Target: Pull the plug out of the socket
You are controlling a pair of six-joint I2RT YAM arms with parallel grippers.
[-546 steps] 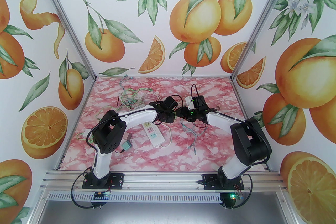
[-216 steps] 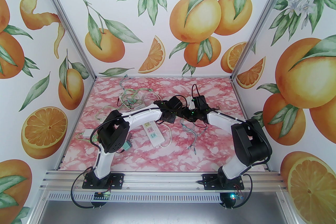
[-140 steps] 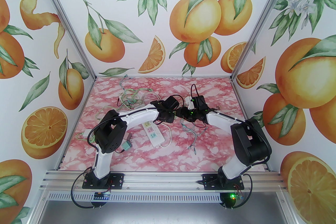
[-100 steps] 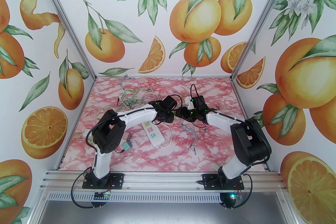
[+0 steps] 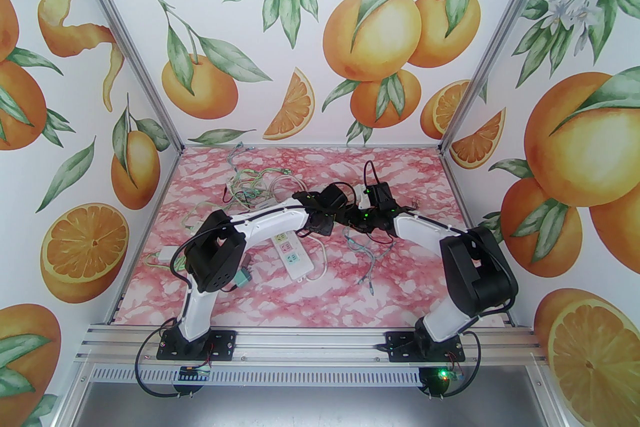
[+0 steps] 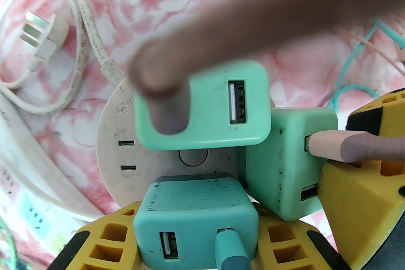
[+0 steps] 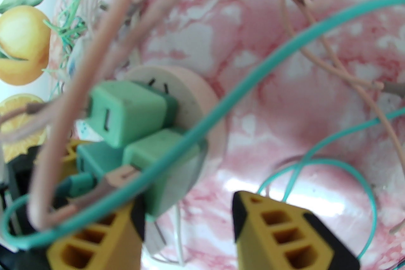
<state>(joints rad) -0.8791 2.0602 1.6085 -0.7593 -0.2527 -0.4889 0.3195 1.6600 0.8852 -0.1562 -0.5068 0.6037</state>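
Left gripper (image 6: 197, 224) clamps flat sides of rigid-looking, slick mint-green plastic charger plug (image 6: 193, 199) in round white socket (image 6: 110, 123); right gripper (image 7: 186, 202) gapes.

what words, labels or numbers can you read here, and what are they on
"BU": raised letters on the round socket, the rest hidden behind the upper green plug.
Marks by that plug's USB port: too blurred to read.
Coloured labels on the white power strip: too small to read.
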